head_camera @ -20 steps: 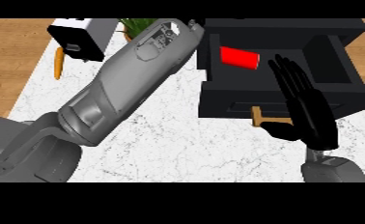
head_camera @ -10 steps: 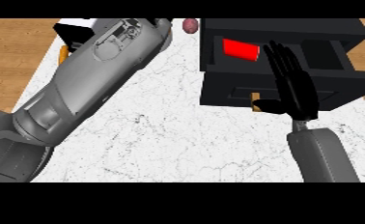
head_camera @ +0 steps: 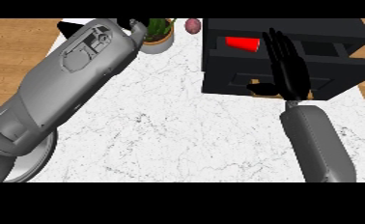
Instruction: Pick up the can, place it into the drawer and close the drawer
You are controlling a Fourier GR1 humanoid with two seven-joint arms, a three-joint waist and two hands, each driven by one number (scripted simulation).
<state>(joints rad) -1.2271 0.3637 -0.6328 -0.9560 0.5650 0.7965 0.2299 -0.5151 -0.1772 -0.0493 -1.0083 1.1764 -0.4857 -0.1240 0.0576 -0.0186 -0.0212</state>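
Note:
The red can (head_camera: 242, 43) lies inside the open black drawer (head_camera: 228, 80) at the upper right of the white marble counter (head_camera: 171, 131). My right hand (head_camera: 288, 68) is open, its straight fingers laid over the drawer's front and inner edge just right of the can, with the thumb by the yellowish handle (head_camera: 255, 81). It holds nothing. My left forearm (head_camera: 78, 73) crosses the left side from the lower corner; only a black bit of the left hand (head_camera: 133, 23) shows at the top, too little to judge.
A potted green plant (head_camera: 158, 37) stands at the counter's far edge beside the left hand. A small reddish-purple object (head_camera: 193, 25) lies next to the drawer's left corner. Wooden floor (head_camera: 25, 39) lies past the counter's left edge.
My right hand has moved farther up over the drawer's front, closer to the can. The left forearm has swung lower and leftward, uncovering the plant.

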